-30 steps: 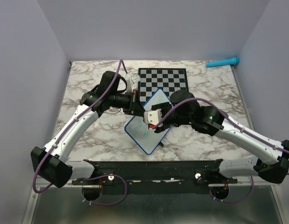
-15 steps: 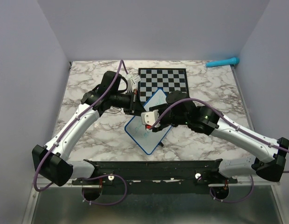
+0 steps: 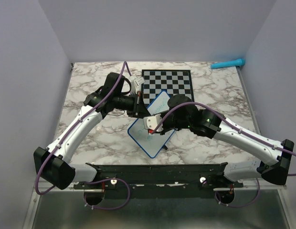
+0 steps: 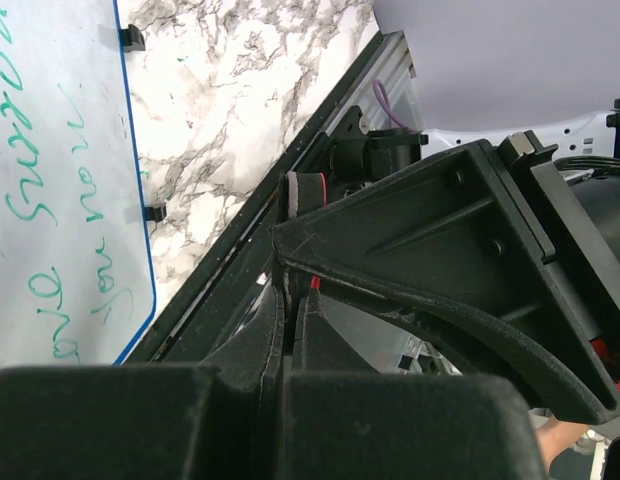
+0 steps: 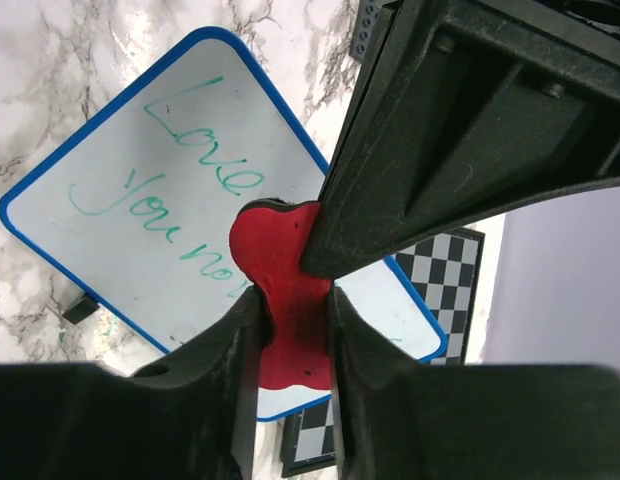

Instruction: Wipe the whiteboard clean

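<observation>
The whiteboard lies cornerwise on the marble table, blue-rimmed, with teal handwriting; it also shows in the left wrist view and the right wrist view. My right gripper is closing on a red-and-white eraser over the middle of the board. My left gripper is shut at the board's upper left edge, right beside the eraser. Its body hides part of the eraser in the right wrist view.
The black-and-white chessboard lies just behind the whiteboard, under its far corner. A white part of my left gripper shows left of the chessboard. A teal object lies at the back right edge. A black rail runs along the near edge.
My right gripper has shifted a little to the left and nearer over the whiteboard with the eraser. The left arm has hardly moved.
</observation>
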Controlling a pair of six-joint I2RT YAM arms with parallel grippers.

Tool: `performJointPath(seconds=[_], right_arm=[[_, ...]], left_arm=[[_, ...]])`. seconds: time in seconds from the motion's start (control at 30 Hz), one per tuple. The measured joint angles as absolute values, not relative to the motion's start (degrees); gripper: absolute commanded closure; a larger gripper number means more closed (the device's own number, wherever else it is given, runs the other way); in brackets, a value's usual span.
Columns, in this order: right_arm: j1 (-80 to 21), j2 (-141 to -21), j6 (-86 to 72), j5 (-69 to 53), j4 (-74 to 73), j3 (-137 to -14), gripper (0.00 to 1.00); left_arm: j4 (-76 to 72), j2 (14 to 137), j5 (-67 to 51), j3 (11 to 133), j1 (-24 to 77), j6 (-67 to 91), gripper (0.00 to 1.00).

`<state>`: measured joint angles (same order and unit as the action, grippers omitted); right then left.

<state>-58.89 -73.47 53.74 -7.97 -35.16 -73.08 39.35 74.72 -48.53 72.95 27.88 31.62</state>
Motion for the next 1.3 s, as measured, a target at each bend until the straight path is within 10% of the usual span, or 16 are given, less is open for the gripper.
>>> performJointPath(seconds=[0.13, 0.27, 0.4, 0.7, 1.3], right_arm=[[-58.9, -73.5, 53.9, -7.6, -34.6, -72.9, 0.99], [-58.9, -73.4, 53.4, -7.3, -34.3, -72.4, 0.99], [-58.8, -72.8, 51.5, -7.3, -34.0, -71.5, 0.99], [-53.0, -71.0, 40.9, -9.7, -34.0, -68.1, 0.99], [-52.2, -78.0, 15.6, -13.3, -28.9, -66.1, 0.99]], left_arm=[[39.2, 74.7, -48.6, 72.9, 27.9, 31.6, 1.00], [38.4, 74.7, -48.7, 72.1, 27.8, 31.4, 0.37], [37.1, 74.6, -50.2, 71.5, 25.3, 32.1, 0.18], [35.0, 73.1, -50.1, 71.1, 6.9, 28.2, 0.28], [38.0, 74.9, -43.4, 62.8, 15.8, 13.8, 0.56]])
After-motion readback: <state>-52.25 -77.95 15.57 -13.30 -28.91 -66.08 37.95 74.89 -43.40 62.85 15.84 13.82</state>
